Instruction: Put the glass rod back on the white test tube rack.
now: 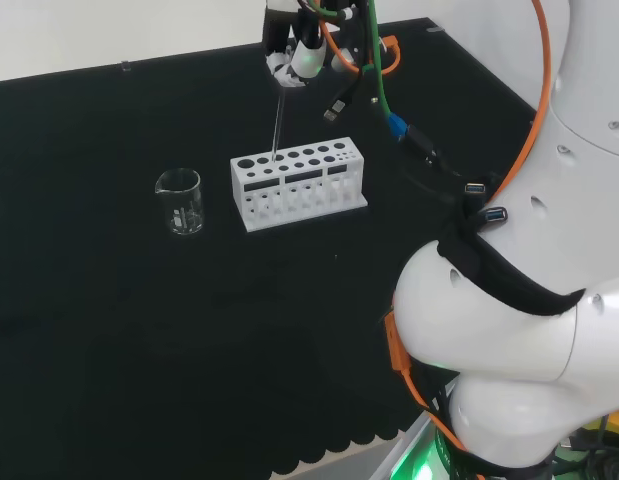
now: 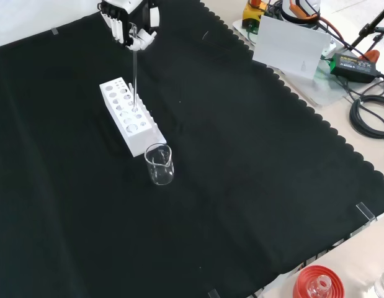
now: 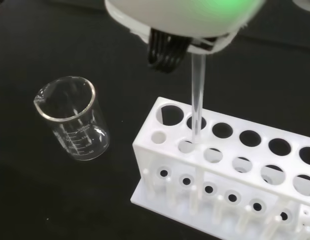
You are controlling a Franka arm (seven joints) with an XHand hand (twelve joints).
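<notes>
My robot hand (image 2: 131, 28) pinches the glass rod (image 2: 134, 74) by its top; thin, slippery, brittle, entering the rack (image 2: 126, 118).

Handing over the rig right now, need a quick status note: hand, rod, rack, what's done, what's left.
Hand: shut on the glass rod, pinching its top end, rod upright.
Rod: lower tip at or just inside a hole near the end of the white test tube rack closest to the beaker.
Done: rod carried over and lined up with a hole.
Left: lower it fully, release, lift the hand clear.
</notes>
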